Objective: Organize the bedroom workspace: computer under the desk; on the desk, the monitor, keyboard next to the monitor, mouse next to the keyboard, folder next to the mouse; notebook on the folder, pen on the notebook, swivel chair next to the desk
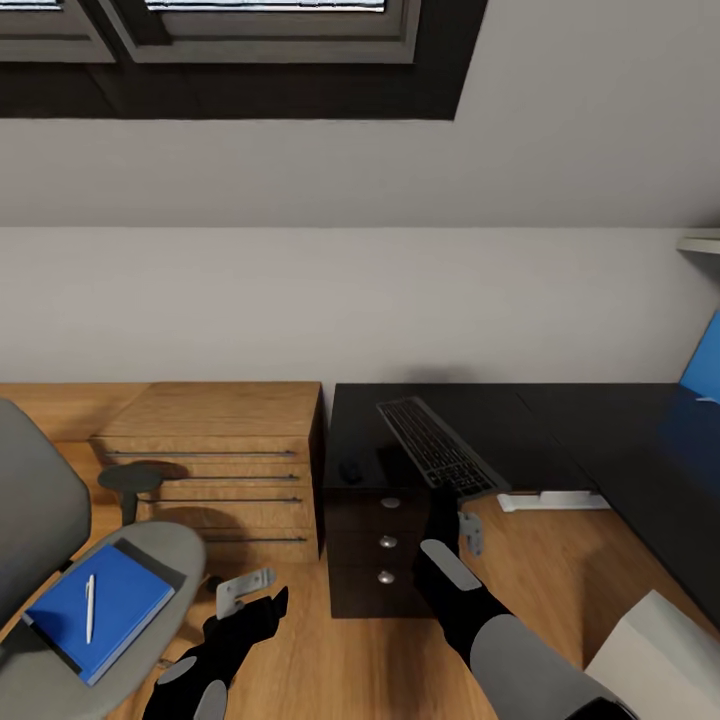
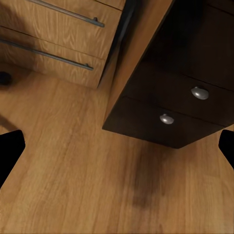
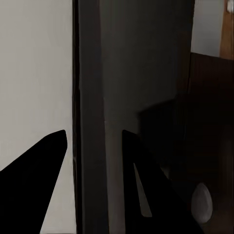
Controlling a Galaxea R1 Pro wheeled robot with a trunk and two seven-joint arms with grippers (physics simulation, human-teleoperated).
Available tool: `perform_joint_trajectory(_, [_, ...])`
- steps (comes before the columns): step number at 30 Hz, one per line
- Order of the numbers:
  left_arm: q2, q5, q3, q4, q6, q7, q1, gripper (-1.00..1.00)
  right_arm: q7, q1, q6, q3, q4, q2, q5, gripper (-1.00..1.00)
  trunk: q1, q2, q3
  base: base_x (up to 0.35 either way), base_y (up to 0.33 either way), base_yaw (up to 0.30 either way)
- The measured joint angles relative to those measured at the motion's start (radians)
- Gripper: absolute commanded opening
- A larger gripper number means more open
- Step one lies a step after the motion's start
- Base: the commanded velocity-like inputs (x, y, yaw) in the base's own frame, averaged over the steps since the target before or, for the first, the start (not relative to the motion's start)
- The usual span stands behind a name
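My right gripper [image 1: 452, 508] is shut on the near end of the keyboard [image 1: 436, 444], which hangs tilted over the black drawer unit [image 1: 385, 560]. In the right wrist view the keyboard [image 3: 100, 97] runs edge-on between the fingers of the right gripper [image 3: 94, 141]. A small dark mouse [image 1: 350, 470] lies on the unit's top. The blue folder [image 1: 105, 605], with the pen [image 1: 90, 608] on it, rests on the swivel chair [image 1: 40, 500]; a dark edge shows under the folder. My left gripper [image 1: 245, 592] [image 2: 117, 146] is open above the floor. The desk [image 1: 620, 440] stretches to the right. The monitor's blue screen shows at the right edge of the head view; the computer is out of view.
A light-wood drawer chest [image 1: 225, 450] stands left of the black unit, against the white wall under the sloped ceiling. The desk's white foot [image 1: 550, 500] lies on the wood floor. A pale box corner [image 1: 655, 650] sits at my lower right.
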Motion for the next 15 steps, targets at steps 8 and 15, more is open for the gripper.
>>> perform_joint_trajectory(8, [0.0,-0.001,-0.001,0.001,0.0,0.0,0.0,1.0,0.0,0.0,0.0,0.0,0.006,0.0,0.005,-1.0,0.031,-0.056,-0.025,0.0,0.0,0.0])
perform_joint_trajectory(15, [-0.001,-0.002,-0.002,0.003,0.0,0.0,0.0,1.0,0.0,0.0,0.001,-0.001,0.006,0.0,0.004,-1.0,0.058,-0.105,-0.047,0.0,0.0,0.0])
